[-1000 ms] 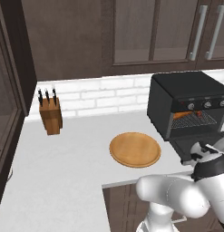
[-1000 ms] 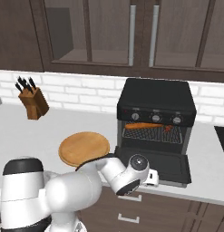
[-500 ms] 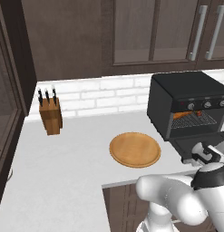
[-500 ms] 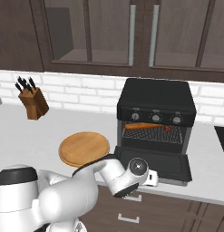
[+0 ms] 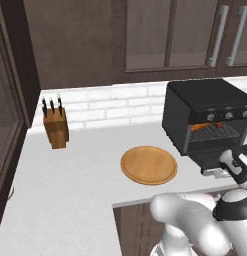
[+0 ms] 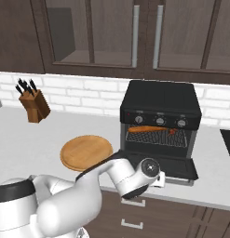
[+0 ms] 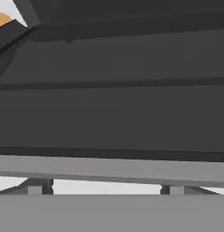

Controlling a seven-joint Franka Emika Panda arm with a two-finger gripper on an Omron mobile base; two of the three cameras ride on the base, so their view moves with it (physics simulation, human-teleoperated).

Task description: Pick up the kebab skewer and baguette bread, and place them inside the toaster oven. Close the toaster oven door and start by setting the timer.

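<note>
The toaster oven (image 6: 160, 109) stands on the white counter (image 5: 70, 175) against the brick backsplash, at about 3 o'clock from the round wooden plate (image 6: 86, 152). The toaster oven door (image 6: 158, 166) is folded down flat toward the counter's front edge, so the cavity is open. On the wire rack inside, the baguette bread (image 6: 145, 129) lies lengthwise along the left and middle, and the kebab skewer (image 6: 172, 131) sits at its right end – dark red bits just beside the loaf; whether they touch cannot be told. From the left base camera the bread (image 5: 201, 127) shows as an orange streak at the rack's left.

The arm reaches low in front of the oven, wrist at the door's front lip, at 6 o'clock from the cavity. The hand camera looks close at the dark door surface (image 7: 113, 113) – the fingertips show at the bottom edge, wide apart, so the claw is spread

A knife block (image 5: 56, 127) stands at 10 o'clock from the plate, well apart
</note>
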